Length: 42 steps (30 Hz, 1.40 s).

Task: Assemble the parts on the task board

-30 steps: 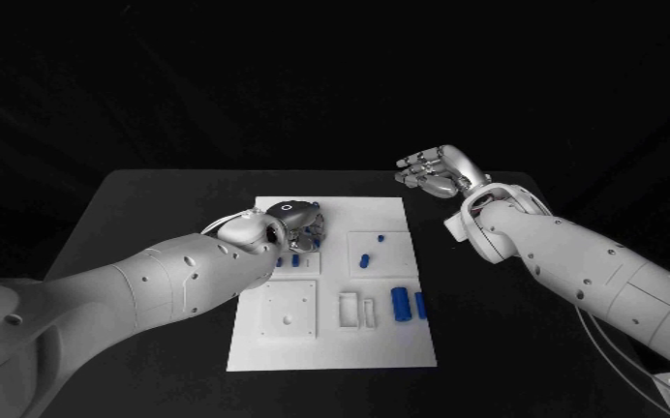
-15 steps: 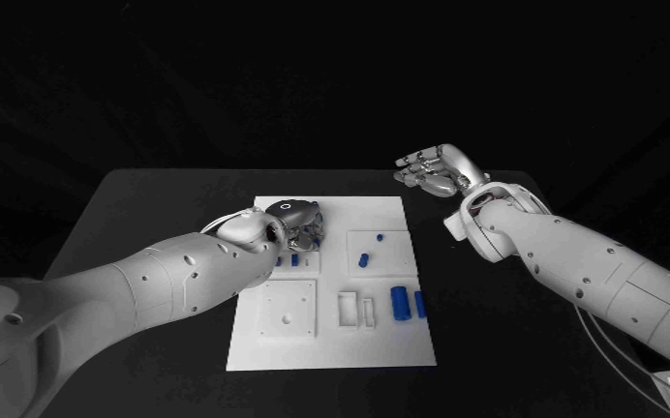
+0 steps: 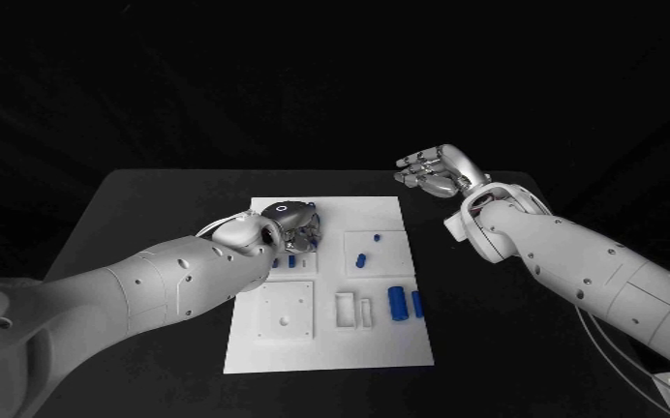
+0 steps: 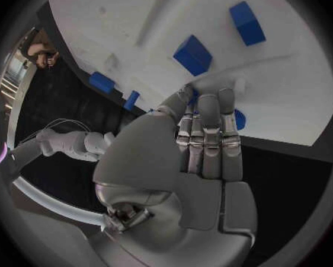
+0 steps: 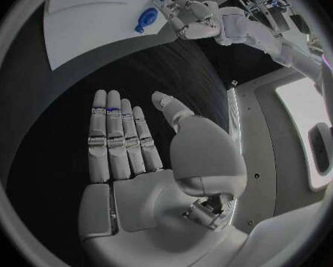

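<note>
Left robot hand (image 3: 290,223) sits low over the far-left part of the white task board (image 3: 384,350), fingers together and bent down onto it; a blue part (image 4: 239,119) shows just at the fingertips, but whether it is gripped cannot be told. Right robot hand (image 3: 436,171) is held off the board's far-right corner above the black surface (image 3: 154,205), palm flat, fingers straight, holding nothing. Other blue parts lie mid-board (image 3: 360,260) and right of centre (image 3: 398,303).
</note>
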Tool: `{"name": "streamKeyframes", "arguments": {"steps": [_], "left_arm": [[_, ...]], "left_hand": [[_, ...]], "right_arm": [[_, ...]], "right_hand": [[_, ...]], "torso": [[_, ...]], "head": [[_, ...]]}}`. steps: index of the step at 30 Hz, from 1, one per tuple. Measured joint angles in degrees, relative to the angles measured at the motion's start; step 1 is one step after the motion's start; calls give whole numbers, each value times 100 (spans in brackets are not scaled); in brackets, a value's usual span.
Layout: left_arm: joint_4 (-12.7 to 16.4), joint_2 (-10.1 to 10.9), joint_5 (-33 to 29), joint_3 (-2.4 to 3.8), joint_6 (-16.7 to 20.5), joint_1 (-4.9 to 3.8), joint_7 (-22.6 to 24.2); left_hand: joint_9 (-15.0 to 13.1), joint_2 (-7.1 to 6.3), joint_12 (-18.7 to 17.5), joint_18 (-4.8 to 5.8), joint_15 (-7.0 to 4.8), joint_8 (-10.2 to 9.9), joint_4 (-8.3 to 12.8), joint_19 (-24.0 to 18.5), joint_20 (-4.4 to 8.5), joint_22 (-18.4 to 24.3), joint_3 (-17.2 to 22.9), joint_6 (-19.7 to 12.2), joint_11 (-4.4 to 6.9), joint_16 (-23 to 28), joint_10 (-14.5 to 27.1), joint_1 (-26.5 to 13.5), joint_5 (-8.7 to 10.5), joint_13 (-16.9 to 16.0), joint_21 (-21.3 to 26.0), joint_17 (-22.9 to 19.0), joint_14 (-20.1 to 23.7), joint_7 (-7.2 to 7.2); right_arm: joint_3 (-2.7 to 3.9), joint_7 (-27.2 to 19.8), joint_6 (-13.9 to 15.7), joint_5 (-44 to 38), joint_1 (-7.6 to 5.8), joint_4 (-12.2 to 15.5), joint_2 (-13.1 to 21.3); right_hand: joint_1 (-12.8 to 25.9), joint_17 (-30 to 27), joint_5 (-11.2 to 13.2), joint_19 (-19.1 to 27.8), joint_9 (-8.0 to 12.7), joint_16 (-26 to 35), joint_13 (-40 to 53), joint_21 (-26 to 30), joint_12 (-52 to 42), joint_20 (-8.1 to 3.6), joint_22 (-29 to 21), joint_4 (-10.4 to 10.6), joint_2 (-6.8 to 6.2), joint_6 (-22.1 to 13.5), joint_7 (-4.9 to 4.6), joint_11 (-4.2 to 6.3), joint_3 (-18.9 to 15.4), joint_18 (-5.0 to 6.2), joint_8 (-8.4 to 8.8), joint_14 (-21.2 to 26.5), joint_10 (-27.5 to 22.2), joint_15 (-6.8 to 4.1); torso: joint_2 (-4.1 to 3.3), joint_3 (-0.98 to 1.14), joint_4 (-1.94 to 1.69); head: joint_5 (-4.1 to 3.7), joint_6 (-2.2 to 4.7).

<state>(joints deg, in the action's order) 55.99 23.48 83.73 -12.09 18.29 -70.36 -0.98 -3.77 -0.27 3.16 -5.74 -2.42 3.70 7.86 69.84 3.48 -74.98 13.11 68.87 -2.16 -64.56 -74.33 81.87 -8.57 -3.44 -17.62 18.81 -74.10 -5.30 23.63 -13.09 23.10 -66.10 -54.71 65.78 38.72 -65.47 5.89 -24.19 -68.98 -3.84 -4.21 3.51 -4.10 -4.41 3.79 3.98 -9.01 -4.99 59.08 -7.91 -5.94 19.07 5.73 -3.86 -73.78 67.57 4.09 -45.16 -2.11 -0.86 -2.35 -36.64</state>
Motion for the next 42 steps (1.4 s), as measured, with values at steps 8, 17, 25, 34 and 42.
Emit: {"name": "streamKeyframes", "arguments": {"steps": [8,17,25,34,42], "left_arm": [[201,191,-56,197,45,14,0],[568,475,-185,461,49,2,7],[815,732,-325,541,36,-39,5],[937,987,-413,549,-41,-55,-21],[945,1058,-437,549,-102,-56,-35]], "left_hand": [[0,-1,0,84,-23,0,41,0,0,-11,-6,0,10,0,-10,0,-26,0,-2,6,-25,0],[0,-2,0,88,-10,0,69,-1,0,-11,-10,0,9,0,-10,0,-26,1,-41,19,-38,0],[3,-3,-1,91,-4,-1,77,-1,0,-10,-3,0,9,0,-9,0,-25,3,-41,32,-44,0],[8,-3,-2,94,-4,-10,92,-1,0,-9,-18,0,8,0,-9,0,-25,9,-87,41,-44,0],[8,-4,-2,97,-3,-10,92,-1,0,-9,-19,-1,8,0,-8,-1,-25,14,-87,46,-44,0]], "right_arm": [[0,-5,0,8,0,0,2],[0,-7,0,17,0,-1,22],[0,-8,-3,21,0,-17,24],[0,-9,-9,22,0,-29,30],[0,-9,-15,23,0,-29,30]], "right_hand": [[23,-5,-28,0,0,0,0,0,0,0,0,0,-23,0,0,0,0,0,0,0,0,0],[23,-6,-28,0,0,0,0,0,0,0,1,0,-23,0,0,0,0,0,0,0,0,0],[23,-14,-51,0,0,0,0,0,0,0,1,0,-23,1,1,0,0,0,0,0,0,0],[23,-13,-51,0,0,0,0,0,0,0,1,0,-23,1,1,0,0,0,0,0,0,0],[22,-13,-50,0,0,0,1,0,0,0,1,0,-23,1,1,0,0,0,0,0,0,0]], "torso": [[8,1,-7],[12,-1,-21],[7,-7,-19],[3,-7,-14],[0,-1,-8]], "head": [[-2,31],[24,54],[63,61],[90,46],[122,44]]}}
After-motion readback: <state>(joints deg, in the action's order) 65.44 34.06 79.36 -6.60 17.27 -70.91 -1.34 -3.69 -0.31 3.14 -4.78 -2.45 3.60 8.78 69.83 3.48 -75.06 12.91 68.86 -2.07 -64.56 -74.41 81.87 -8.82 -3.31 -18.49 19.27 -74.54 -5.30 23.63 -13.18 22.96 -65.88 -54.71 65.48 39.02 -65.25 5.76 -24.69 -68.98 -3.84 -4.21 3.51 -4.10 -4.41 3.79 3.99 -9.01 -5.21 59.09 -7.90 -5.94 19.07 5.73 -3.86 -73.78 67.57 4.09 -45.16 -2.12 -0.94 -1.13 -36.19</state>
